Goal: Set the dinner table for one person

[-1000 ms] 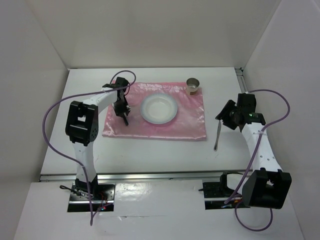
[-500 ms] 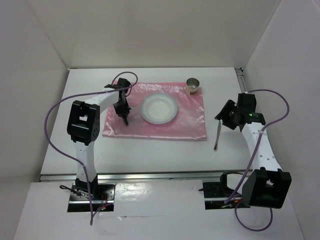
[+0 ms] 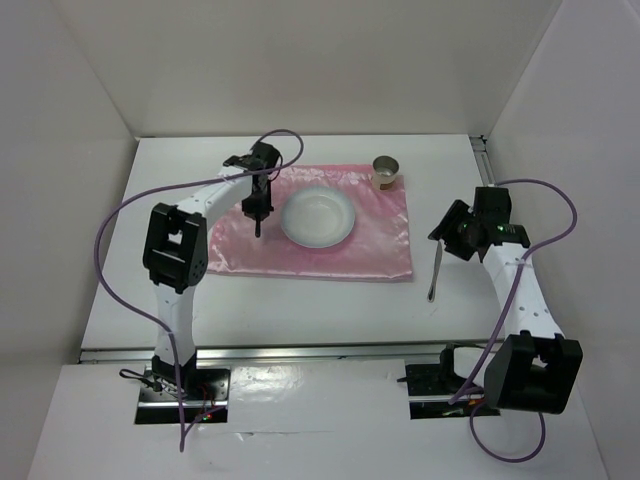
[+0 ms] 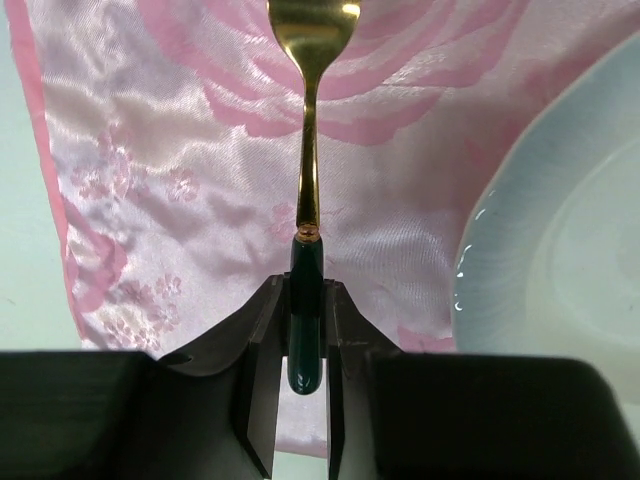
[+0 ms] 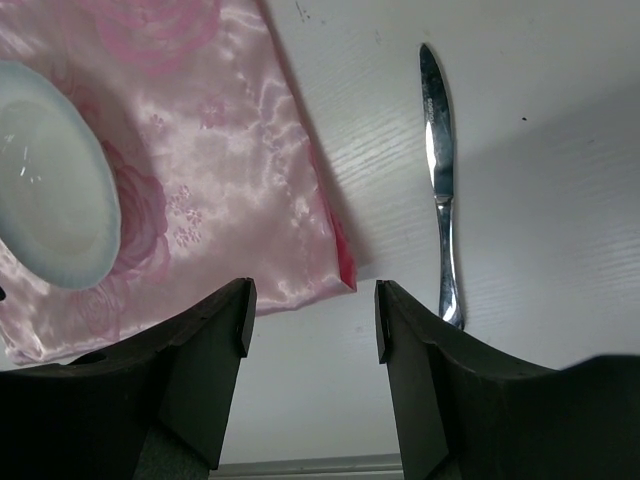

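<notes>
1. Over the arms, from the high camera: the dinner table (image 3: 300, 310) is a big, flat, plain white top with silver rails on its near and right edges. It lies under everything else.
   - A pink cloth (image 3: 370, 245) is spread on the table. A plate (image 3: 318, 217) sits on it, and a cup (image 3: 386, 170) stands at its far right corner.
   - A knife (image 3: 436, 270) lies on the bare white top, just right of the cloth.
   - The left gripper (image 3: 258, 212) has moved. A second ago it was over the left part of the cloth. Now it is farther away and closer to the plate's left side.
   - The right gripper (image 3: 447, 232) has stayed by the knife.
   - I think the left arm is bringing its cutlery to a spot beside the plate.
2. Left wrist camera: the left gripper (image 4: 303, 312) is clenched on the dark green handle of the gold cutlery (image 4: 308, 150).
   - The picture cuts off its head, so I cannot tell fork from spoon.
   - It is over the pink cloth (image 4: 180, 150), with the plate (image 4: 560, 250) to its right.
   - I cannot tell if it touches the cloth.
   - A thin strip of the dinner table (image 4: 20, 250) shows at the left.
3. Right wrist camera: the right gripper (image 5: 312, 330) is spread wide and holds nothing.
   - The knife (image 5: 438, 170) lies on the dinner table (image 5: 560, 200), beside the pink cloth (image 5: 220, 160) and not touching it.
   - The table here is smooth and white, with a few tiny dark specks.
</notes>
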Action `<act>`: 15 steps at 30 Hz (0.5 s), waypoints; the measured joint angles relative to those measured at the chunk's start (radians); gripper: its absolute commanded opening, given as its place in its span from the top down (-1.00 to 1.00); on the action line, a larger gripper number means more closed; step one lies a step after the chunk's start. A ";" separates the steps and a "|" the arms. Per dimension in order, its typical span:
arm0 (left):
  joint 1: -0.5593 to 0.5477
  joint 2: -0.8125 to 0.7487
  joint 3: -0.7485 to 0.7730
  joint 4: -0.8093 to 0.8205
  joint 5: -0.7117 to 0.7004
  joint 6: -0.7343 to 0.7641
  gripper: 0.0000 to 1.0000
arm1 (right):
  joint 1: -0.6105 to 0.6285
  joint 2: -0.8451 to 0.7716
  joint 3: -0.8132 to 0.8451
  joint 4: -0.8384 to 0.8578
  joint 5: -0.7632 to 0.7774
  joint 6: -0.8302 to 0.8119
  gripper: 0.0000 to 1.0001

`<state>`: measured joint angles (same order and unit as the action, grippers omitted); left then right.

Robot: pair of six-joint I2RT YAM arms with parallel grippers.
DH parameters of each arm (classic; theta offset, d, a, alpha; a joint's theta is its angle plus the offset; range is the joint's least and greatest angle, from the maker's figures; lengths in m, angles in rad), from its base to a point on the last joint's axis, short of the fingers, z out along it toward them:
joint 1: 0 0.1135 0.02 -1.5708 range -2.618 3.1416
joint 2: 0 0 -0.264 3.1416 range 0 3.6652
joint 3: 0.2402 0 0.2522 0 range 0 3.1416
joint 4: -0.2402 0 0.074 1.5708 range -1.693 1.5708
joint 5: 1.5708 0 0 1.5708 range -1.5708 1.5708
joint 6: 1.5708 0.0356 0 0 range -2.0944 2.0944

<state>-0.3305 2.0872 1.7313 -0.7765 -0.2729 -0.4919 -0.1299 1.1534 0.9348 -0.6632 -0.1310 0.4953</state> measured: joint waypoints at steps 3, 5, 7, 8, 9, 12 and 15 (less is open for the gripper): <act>-0.007 0.026 0.038 -0.013 -0.002 0.058 1.00 | -0.001 0.022 0.000 -0.010 0.013 0.000 -0.28; -0.006 0.055 0.059 -0.018 -0.011 0.084 1.00 | -0.002 0.034 0.000 -0.016 0.019 0.000 -0.28; -0.006 0.085 0.070 -0.032 -0.018 0.102 1.00 | -0.002 0.036 0.000 -0.021 0.022 0.000 -0.28; -0.006 0.099 0.072 -0.038 -0.021 0.105 1.00 | -0.002 0.036 0.000 -0.021 0.023 0.000 -0.28; -0.006 0.109 0.072 -0.047 -0.023 0.108 1.00 | -0.002 0.036 0.000 -0.021 0.023 0.000 -0.28; -0.004 0.130 0.072 -0.065 -0.026 0.119 1.00 | -0.002 0.041 0.000 -0.025 0.025 0.000 -0.30; -0.004 0.139 0.072 -0.070 -0.026 0.121 0.92 | -0.002 0.042 -0.002 -0.028 0.042 0.002 -0.30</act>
<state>-0.3344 2.2265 1.8030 -0.8467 -0.2985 -0.3710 -0.1318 1.1954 0.9325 -0.6910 -0.0887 0.4969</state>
